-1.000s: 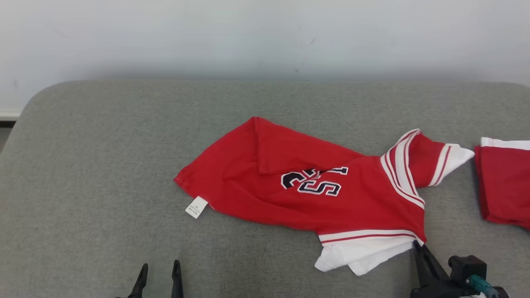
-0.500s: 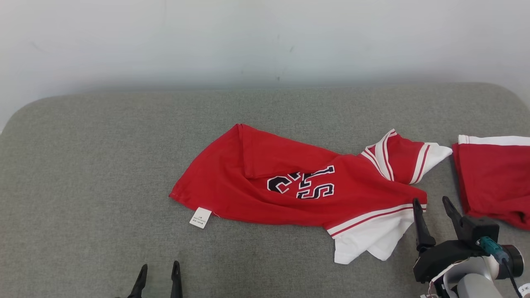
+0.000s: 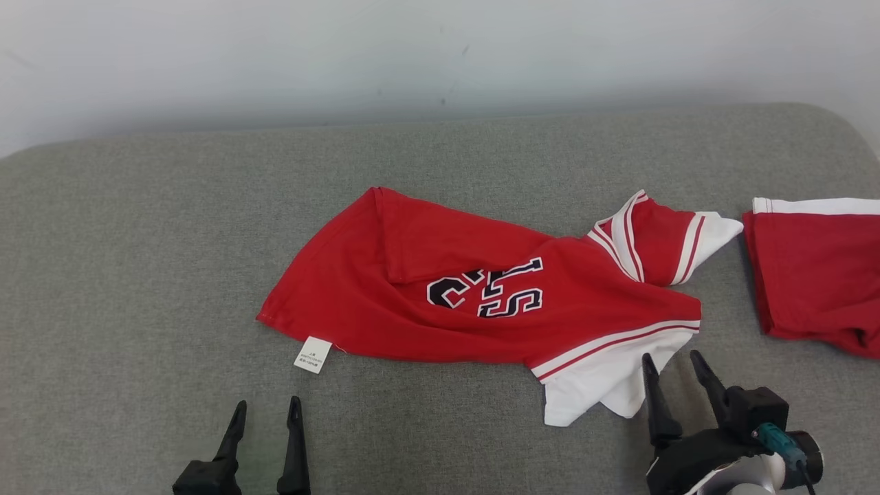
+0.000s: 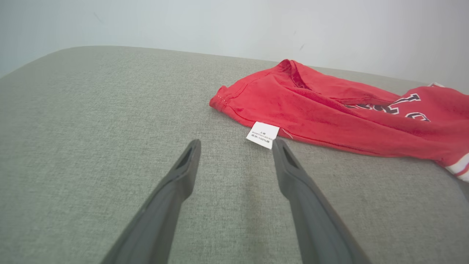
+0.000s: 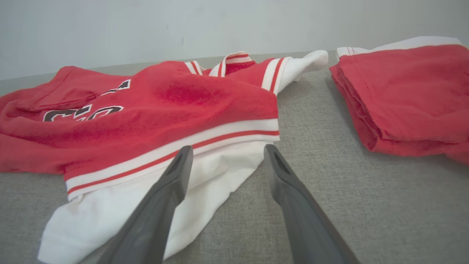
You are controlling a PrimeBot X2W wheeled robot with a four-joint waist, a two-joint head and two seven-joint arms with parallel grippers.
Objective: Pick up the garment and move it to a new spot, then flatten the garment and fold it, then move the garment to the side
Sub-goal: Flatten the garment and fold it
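From the head camera, the red shirt point(image 3: 481, 295) is lying crumpled on the middle of the grey cushion point(image 3: 137, 275). Its dark lettering is facing up and a white label point(image 3: 313, 355) is sticking out from its hem on the left. Its white sleeve point(image 3: 591, 392) is spreading toward the near edge. A folded red cloth point(image 3: 818, 275) is sitting apart from it on the right. The left claw point(image 3: 267, 403) is hovering at the lower left, fingers spread wide and gripping nothing, near the label but clear of the shirt. The right claw point(image 3: 670, 356) is standing at the lower right, likewise wide apart and empty, its tips just beside the white sleeve. A pale wall point(image 3: 412, 55) is running behind the cushion.

From the left wrist camera, the two fingers are pointing apart over bare cushion. The label is lying just past one fingertip.

From the right wrist camera, the fingers are spreading wide. One is crossing in front of the white sleeve, and whether it is touching the fabric cannot be told. A strip of cushion is separating the shirt from the folded cloth.
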